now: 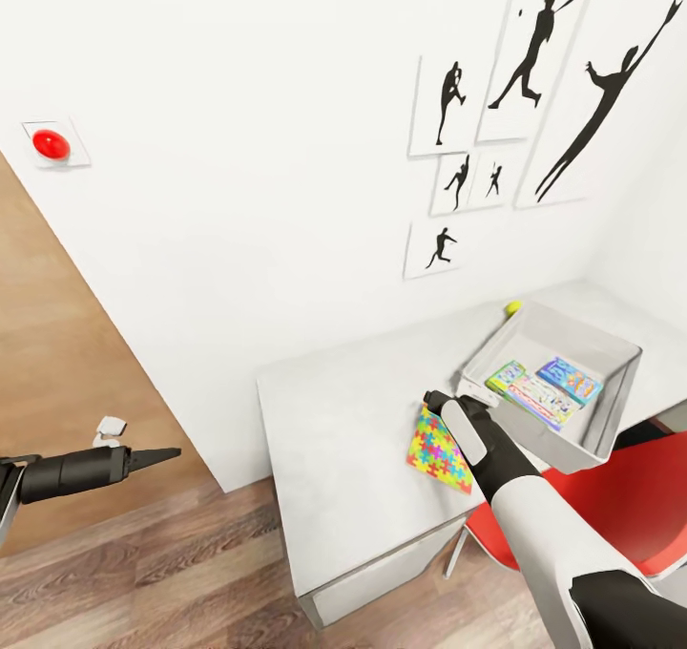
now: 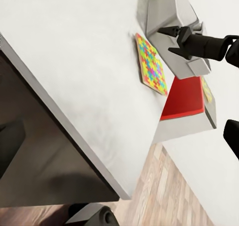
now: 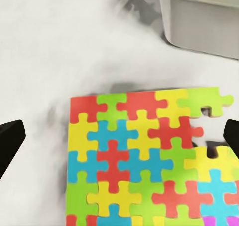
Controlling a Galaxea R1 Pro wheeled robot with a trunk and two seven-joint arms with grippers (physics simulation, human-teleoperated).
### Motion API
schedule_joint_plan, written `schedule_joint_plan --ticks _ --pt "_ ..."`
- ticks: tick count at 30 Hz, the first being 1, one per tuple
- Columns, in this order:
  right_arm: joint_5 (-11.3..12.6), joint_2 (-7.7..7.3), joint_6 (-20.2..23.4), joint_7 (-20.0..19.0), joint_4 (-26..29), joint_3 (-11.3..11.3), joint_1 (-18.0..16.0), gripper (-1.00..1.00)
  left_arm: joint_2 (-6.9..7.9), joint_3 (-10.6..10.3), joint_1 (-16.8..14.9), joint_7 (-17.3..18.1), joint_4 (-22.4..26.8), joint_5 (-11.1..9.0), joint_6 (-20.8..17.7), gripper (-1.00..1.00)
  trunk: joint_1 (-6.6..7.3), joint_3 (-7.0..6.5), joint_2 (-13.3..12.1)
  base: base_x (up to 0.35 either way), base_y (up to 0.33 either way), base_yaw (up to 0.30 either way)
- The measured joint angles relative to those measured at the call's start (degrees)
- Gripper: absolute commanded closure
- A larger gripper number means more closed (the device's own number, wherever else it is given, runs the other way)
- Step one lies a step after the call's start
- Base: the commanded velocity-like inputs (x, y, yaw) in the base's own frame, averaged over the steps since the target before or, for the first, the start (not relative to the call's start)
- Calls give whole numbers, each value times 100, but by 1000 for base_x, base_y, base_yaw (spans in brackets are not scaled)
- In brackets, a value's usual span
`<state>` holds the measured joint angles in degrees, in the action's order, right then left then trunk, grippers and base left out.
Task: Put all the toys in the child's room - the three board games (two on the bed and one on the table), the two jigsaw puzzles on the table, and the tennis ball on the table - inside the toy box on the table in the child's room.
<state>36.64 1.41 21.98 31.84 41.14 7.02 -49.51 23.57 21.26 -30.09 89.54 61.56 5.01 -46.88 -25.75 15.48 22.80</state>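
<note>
Table (image 1: 334, 420) — jigsaw puzzle (image 1: 437, 449) flat, long axis twd toy box (image 1: 611, 410).

We can read no text, brand, number or label anywhere. The covers of the board games (image 1: 546, 388) lying in the toy box (image 1: 611, 418) carry busy coloured print, but it is too small and blurred for us to make out any word. The jigsaw puzzle (image 3: 149, 161) on the tabletop (image 1: 353, 439) bears only its interlocking coloured pieces, and the wall pictures (image 1: 534, 105) hold black silhouettes of figures with no writing, while the red round button (image 1: 50, 142) on its white plate has no lettering we can see.
</note>
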Motion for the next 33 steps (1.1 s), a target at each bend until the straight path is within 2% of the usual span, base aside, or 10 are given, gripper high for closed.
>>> schedule_joint_plan --ticks 10,24,33 --pt "-10 3 0 -25 0 23 6 -100 0 0 0 0 0 0 -2 -100 0 94 0 94 0 0" --pt "-11 -2 0 -30 0 25 7 -100 -4 0 0 0 0 0 1 -100 0 225 0 11 -2 0" --pt "-11 -5 0 -30 0 32 7 -100 -2 0 0 0 -1 1 -10 -100 0 303 1 0 -129 0"
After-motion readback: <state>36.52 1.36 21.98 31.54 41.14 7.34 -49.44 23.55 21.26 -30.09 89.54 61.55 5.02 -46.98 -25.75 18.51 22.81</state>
